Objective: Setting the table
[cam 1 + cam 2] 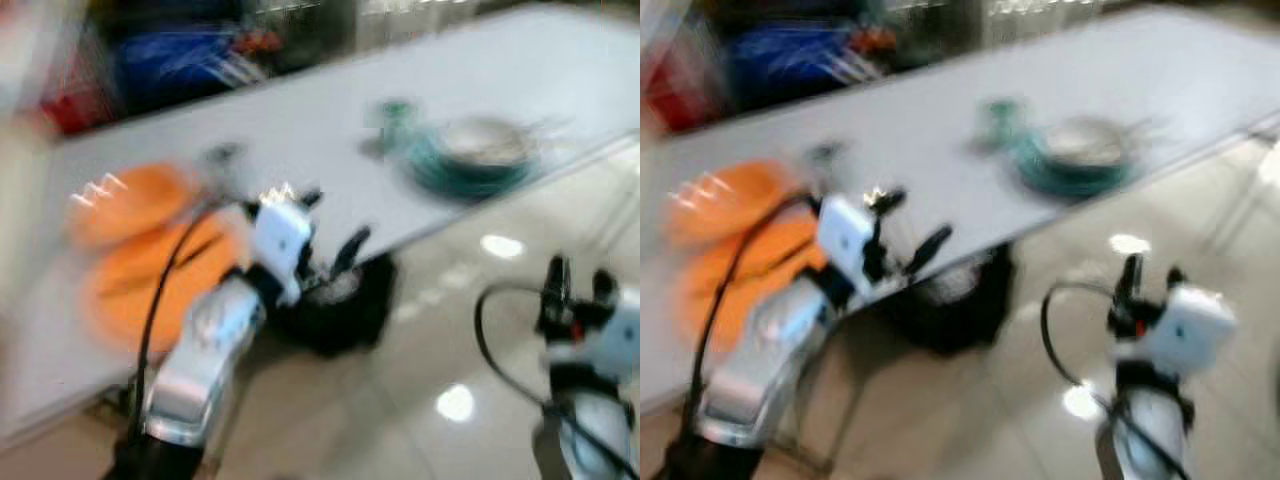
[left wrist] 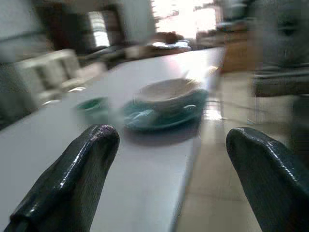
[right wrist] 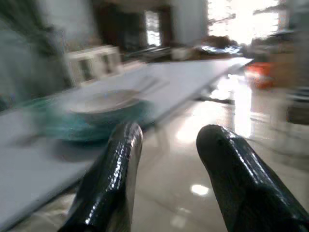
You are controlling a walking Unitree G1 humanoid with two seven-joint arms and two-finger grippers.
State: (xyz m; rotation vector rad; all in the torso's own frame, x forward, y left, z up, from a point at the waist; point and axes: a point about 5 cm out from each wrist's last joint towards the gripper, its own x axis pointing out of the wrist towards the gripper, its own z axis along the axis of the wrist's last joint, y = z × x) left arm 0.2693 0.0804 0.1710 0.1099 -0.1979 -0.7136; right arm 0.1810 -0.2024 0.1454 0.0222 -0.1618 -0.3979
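On the white table (image 1: 300, 130) we counted two orange plates (image 1: 130, 200), one teal plate (image 1: 470, 172), one pale bowl (image 1: 487, 140) and one small teal cup (image 1: 397, 118).

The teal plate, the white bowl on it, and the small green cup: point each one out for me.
teal plate (image 2: 145, 121): left wrist view, bare front rim.
white bowl (image 2: 166, 94): left wrist view, outer side wall.
small green cup (image 2: 93, 107): left wrist view, its side.

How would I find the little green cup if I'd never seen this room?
Look at the long white table. Near its front edge sits a teal plate with a pale bowl on it. The little green cup stands alone beside that plate, on the side toward the orange plates, and it is far smaller than any of them.
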